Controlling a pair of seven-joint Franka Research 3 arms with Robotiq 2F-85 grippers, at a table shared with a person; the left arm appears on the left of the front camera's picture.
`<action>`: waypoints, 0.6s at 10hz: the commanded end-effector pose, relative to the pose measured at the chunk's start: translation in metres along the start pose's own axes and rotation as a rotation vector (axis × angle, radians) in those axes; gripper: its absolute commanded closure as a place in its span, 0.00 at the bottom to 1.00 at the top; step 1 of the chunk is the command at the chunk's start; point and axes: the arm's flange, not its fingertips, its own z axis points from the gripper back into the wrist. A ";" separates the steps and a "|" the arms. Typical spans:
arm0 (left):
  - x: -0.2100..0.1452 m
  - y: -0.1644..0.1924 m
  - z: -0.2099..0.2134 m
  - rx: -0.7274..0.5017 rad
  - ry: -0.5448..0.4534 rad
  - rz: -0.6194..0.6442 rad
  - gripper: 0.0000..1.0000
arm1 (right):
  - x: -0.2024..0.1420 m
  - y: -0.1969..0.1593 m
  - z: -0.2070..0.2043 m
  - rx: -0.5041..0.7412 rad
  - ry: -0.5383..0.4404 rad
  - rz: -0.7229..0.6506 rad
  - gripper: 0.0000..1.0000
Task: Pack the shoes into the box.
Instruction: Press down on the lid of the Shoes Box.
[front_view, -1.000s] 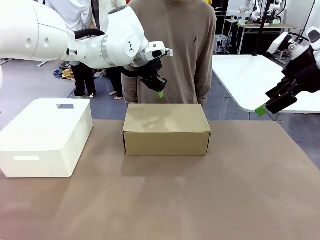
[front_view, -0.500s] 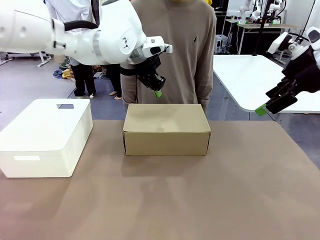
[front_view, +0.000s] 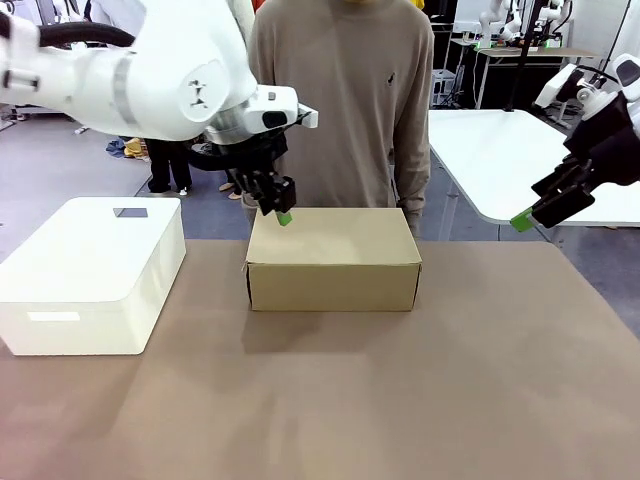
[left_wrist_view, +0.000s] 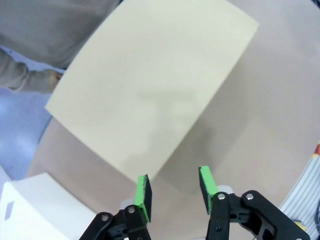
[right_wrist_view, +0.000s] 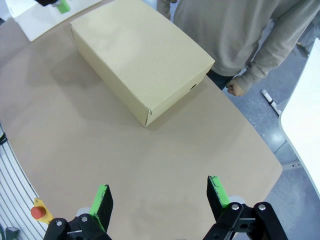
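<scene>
The tan cardboard box stands shut, lid down, in the middle of the far half of the table; it is also in the left wrist view and the right wrist view. The shoes are hidden. My left gripper hovers above the box's near left corner. In its wrist view the left gripper has its green pads partly apart with nothing between them. My right gripper hangs open and empty above the right part of the table, far from the box.
A large white bin with a closed top sits at the table's left. A person in a beige sweater stands right behind the box, one hand hanging near its far right corner. The near half of the table is bare.
My left arm has swung left, from above the box's middle to its near left corner, and its jaws have come apart. The right arm and the box have not moved.
</scene>
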 end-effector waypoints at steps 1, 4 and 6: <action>-0.042 0.007 0.021 0.007 -0.047 -0.038 0.00 | 0.001 -0.001 0.000 -0.005 -0.009 -0.001 0.00; -0.082 0.013 0.047 0.004 -0.037 -0.122 0.00 | 0.001 -0.001 0.000 -0.005 -0.009 -0.001 0.00; -0.102 0.024 0.056 -0.025 -0.096 -0.140 0.00 | 0.001 -0.001 0.000 -0.005 -0.009 -0.001 0.00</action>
